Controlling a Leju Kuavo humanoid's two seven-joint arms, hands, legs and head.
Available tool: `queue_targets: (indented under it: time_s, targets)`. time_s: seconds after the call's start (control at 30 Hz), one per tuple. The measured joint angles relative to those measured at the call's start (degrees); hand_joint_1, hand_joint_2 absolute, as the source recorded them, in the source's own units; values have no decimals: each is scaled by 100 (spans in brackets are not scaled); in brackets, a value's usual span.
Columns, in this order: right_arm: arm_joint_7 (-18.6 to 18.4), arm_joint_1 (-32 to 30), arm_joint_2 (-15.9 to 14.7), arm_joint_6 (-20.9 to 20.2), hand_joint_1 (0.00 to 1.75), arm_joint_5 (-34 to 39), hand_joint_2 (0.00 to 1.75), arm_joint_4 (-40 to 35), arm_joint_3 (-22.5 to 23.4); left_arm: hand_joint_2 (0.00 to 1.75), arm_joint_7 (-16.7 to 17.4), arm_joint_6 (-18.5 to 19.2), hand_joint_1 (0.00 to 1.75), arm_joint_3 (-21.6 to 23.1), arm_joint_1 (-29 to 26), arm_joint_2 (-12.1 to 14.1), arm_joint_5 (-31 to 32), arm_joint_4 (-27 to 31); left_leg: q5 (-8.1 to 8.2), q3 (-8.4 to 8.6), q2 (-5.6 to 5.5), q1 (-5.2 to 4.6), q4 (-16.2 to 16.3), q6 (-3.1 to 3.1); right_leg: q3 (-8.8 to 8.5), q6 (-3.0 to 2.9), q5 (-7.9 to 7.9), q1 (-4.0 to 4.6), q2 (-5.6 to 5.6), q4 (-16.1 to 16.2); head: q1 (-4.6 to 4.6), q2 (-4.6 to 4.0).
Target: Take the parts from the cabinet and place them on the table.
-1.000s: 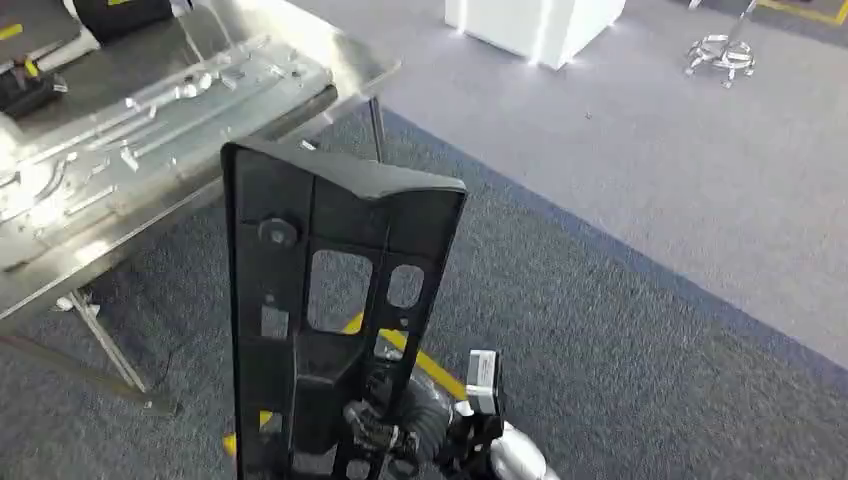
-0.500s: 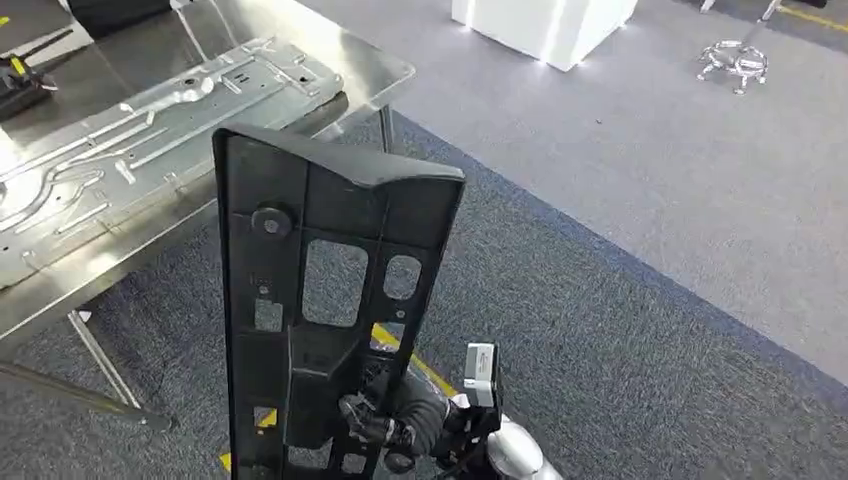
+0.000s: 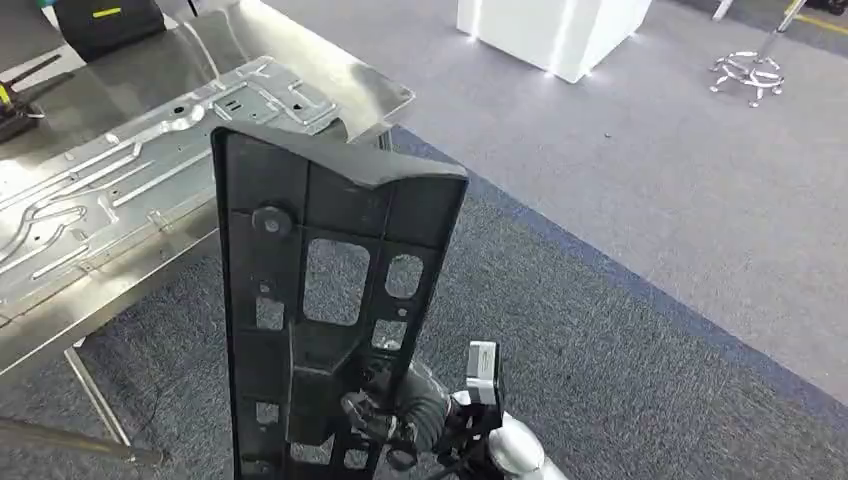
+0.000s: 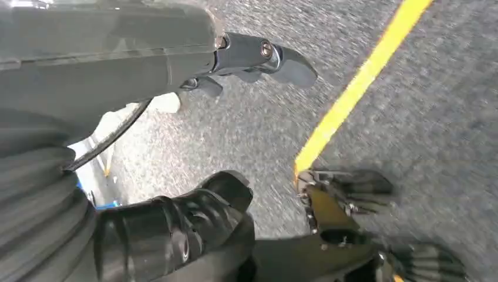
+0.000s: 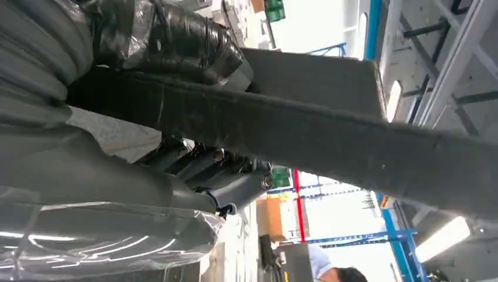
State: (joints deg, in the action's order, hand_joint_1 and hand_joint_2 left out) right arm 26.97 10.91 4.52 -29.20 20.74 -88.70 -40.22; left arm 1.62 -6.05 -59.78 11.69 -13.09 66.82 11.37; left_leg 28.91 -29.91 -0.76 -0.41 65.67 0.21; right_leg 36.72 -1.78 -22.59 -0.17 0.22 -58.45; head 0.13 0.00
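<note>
right of the shiny metal surface (image 3: pixel 350 85), the right hand (image 3: pixel 385 420) holds up a tall black plastic part (image 3: pixel 320 300). its fingers (image 5: pixel 194 161) are curled tight around the low end of the part, and the part stands almost straight up over the gray carpet (image 3: pixel 620 380). a flat silver metal sheet (image 3: pixel 130 185) lies on the surface. the left hand (image 4: pixel 246 59) hangs over the carpet near a yellow line (image 4: pixel 352 94), fingers a little apart and holding nothing.

The whole head view shifts, so the camera moves: the table (image 3: pixel 120 190) now sits lower and further right in frame, the white block (image 3: pixel 555 30) and chrome stand (image 3: pixel 748 70) slide right and down.
</note>
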Motion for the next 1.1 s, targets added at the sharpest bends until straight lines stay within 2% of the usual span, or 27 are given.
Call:
queue_targets:
  time_s: [0.03, 0.1, 0.13, 0.17, 0.2, 0.27, 0.3, 0.33, 0.37, 0.4, 0.43, 0.47, 0.5, 0.53, 0.6, 0.63, 0.67, 0.7, 0.77, 0.8, 0.83, 0.93, 1.0, 1.03, 1.1]
  targets:
    - [0, 3, 2, -11, 164, 0, 175, 0, 0, 175, 0, -2, 0, 2, 3, 0, 2, 0, 78, -244, 4, 15, 339, -31, -61, -22, -34, 1, -5, 27, -2, 0]
    - [0, 2, 0, -24, 164, 0, 175, 0, 0, 175, -9, -2, 0, 2, -4, 0, 2, 0, 596, -660, 18, 59, 780, -95, -168, -23, -135, 0, 0, 41, 0, 0]
    - [0, 3, 0, -26, 164, 0, 175, 2, 0, 175, -9, -2, 0, 2, -9, 0, 2, 0, 800, -801, 30, 86, 821, -117, -223, -21, -188, -1, 14, 38, -4, 0]
    - [0, 2, 0, -33, 164, 2, 175, 2, 0, 175, -9, -7, 0, 2, -9, 2, 2, 0, 781, -854, 35, 107, 706, -128, -281, -15, -238, -1, 23, 30, -2, 0]
    - [0, 2, 0, -37, 164, 2, 175, 2, 0, 175, -9, -9, 0, 2, -9, 2, 2, 0, 562, -815, 37, 120, 428, -153, -342, -3, -287, -3, 31, 23, -2, 0]
    - [0, 3, 2, -39, 164, 7, 175, 2, 0, 175, -9, -11, 0, 2, -7, 2, 2, 0, -310, -539, 45, 130, -525, -159, -476, 36, -391, -8, 30, 9, -2, 0]
    - [0, 3, 2, -44, 164, 11, 175, 4, 0, 175, -9, -13, 0, 0, -15, 4, 2, 0, -531, -493, 47, 118, -750, -116, -502, 66, -432, -10, 25, 13, 7, 0]
    - [0, 5, 0, -46, 164, 13, 175, 4, 0, 175, -9, -13, 0, 2, 7, 7, 2, 0, -335, -547, 60, 63, -796, -81, -505, 92, -437, -4, 34, 10, 0, 0]
    - [0, 13, 2, -46, 164, 15, 175, 2, 0, 175, -13, -15, 0, 2, 12, 7, 2, 0, -462, -517, 53, 54, -777, -21, -482, 137, -460, -4, 30, 8, -2, 0]
    - [0, 8, 2, -48, 164, 15, 175, 2, -2, 175, -11, -20, 0, 0, 6, 11, 0, 0, -512, -522, 43, 48, -763, 20, -501, 173, -478, -7, 27, 16, 0, 0]
    - [2, 12, 2, -48, 164, 15, 175, 2, -2, 175, -15, -22, 0, 0, 1, 11, 2, 0, -523, -513, 38, 46, -783, 46, -519, 197, -482, -6, 23, 31, 0, 0]
    - [0, 16, 2, -46, 164, 15, 175, -2, 0, 175, -15, -22, 0, 0, 6, 11, 0, 0, -564, -457, 43, 113, -864, 100, -523, 235, -528, 9, 18, 4, -2, 0]
    - [2, 18, 0, -46, 164, 15, 175, -2, 0, 175, -17, -22, 0, 2, 10, 9, 0, 0, -560, -432, 52, 97, -889, 118, -476, 243, -618, -10, 9, -127, 2, 0]
    - [7, 31, 0, -48, 164, 17, 175, -2, -2, 175, -22, -24, 0, 0, 22, 9, 0, 0, -548, -431, 57, 96, -886, 160, -288, 247, -832, -5, 9, -491, 0, 0]
    - [7, 11, -11, -46, 164, 17, 175, 2, 0, 175, -26, -26, 0, 0, 28, 9, 2, 0, -518, -432, 59, 73, -879, 195, 220, 266, -1212, -17, 8, -1418, 0, 0]
    - [7, 4, -22, -46, 164, 17, 175, 2, -2, 175, -35, -26, 0, 0, 25, 11, 0, 0, -507, -432, 57, 66, -869, 197, 427, 273, -1263, -20, 7, -1744, 2, 0]
    - [7, 0, -28, -46, 164, 17, 175, 2, -2, 175, -42, -26, 0, 0, 24, 11, 0, 0, -478, -425, 51, 64, -863, 200, 494, 274, -1169, -22, 6, -1782, 0, 0]
    - [9, 1, -28, -46, 164, 17, 175, 2, -2, 175, -50, -26, 0, 0, 25, 11, 0, 0, -444, -410, 44, 64, -850, 189, 422, 272, -945, -23, 6, -1549, 2, 0]
    - [13, 5, -28, -46, 164, 17, 175, 2, -2, 175, -57, -26, 0, 0, 24, 9, 0, 0, -373, -357, 36, 65, -794, 159, -48, 252, -364, -27, -2, -513, 2, 0]
    - [15, 11, -28, -46, 164, 17, 175, 2, -2, 175, -59, -26, 0, 0, 23, 7, 0, 0, -334, -355, 37, 65, -755, 134, -197, 231, -338, -24, -17, -166, 4, 0]
    - [15, 14, -26, -46, 164, 17, 175, 2, -2, 175, -59, -26, 0, 0, 32, 9, 0, 0, -290, -375, 29, 20, -700, 91, -230, 215, -397, 3, -15, -126, 2, 0]
    - [22, 15, -28, -46, 164, 22, 175, 0, -2, 175, -59, -35, 0, 0, 34, 9, -2, 0, -261, -336, 37, 38, -745, 12, -232, 128, -423, 21, 19, -137, 2, 0]
    - [24, 14, -20, -46, 164, 20, 175, -2, -2, 175, -61, -44, 0, 0, 38, 9, -4, 0, -172, -332, 43, 54, -598, -60, -343, 63, -425, -25, 12, -73, 3, 0]
    - [28, 24, -13, -46, 164, 22, 175, -2, 0, 175, -61, -46, 0, 0, 44, 9, -4, 0, -32, -471, 44, 57, -320, -83, -376, 26, -449, -27, 1, -72, -7, 0]
    - [31, 21, -11, -48, 164, 24, 175, 0, 0, 175, -63, -46, 0, 0, 39, 9, -9, 0, 360, -1000, 45, 74, 632, -122, -426, -1, -508, -12, -11, -73, -2, 0]
